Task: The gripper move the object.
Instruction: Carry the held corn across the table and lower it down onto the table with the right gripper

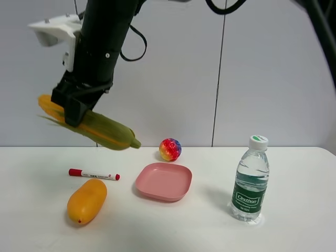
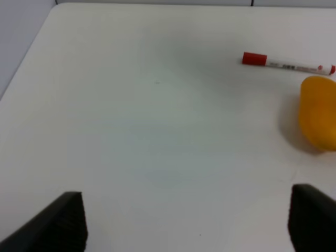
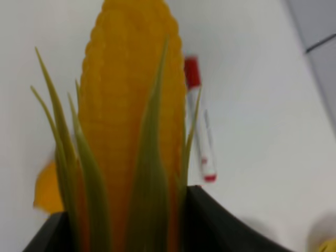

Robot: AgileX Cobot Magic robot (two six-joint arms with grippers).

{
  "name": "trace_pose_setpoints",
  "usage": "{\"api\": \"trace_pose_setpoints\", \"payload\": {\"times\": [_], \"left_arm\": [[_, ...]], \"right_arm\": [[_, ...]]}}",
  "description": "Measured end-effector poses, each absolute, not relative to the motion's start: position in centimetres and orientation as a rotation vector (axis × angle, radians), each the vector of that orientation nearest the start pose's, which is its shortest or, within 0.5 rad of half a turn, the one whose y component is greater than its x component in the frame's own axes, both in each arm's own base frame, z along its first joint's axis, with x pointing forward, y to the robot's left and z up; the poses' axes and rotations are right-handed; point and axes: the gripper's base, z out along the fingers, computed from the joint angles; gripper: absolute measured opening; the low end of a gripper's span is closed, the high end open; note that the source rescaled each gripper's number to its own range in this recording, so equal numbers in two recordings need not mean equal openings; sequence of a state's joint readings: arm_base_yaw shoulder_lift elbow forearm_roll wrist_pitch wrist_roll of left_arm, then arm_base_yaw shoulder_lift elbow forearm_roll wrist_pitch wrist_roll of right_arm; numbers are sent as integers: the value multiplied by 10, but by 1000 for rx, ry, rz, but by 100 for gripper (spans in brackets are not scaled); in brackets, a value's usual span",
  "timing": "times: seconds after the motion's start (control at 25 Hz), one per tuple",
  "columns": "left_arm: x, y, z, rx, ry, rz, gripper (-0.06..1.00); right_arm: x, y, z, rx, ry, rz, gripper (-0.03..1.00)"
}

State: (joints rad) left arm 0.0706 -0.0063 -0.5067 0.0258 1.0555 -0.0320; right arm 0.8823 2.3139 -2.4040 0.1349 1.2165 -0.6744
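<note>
The corn (image 1: 107, 132) held up high
The right fingers (image 1: 75, 111) squeeze it at upper left, above the counter (image 1: 294, 231). The left fingers (image 2: 58, 226) are wide apart, empty.

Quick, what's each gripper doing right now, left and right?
Left gripper: open, nothing between its fingers.
Right gripper: shut on the toy corn cob, held in the air.
</note>
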Motion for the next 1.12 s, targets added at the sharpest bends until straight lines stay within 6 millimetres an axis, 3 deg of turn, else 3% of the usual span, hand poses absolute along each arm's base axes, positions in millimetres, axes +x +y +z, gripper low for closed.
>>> {"api": "trace_pose_setpoints", "payload": {"times": [0.16,0.48,0.76,1.12], "left_arm": [[-7,2,280,-105,2023,55,100],[-7,2,280,-105,2023,55,100],[-7,2,280,-105,2023,55,100],[-7,2,280,-105,2023,55,100]], "right_arm": [[313,397,265,-1894,1948,230,0],[310,393,235,-1946,2043,211,0],[309,389,222,-1962,2095,199,0],[313,386,221,-1955,2098,105,0]]}}
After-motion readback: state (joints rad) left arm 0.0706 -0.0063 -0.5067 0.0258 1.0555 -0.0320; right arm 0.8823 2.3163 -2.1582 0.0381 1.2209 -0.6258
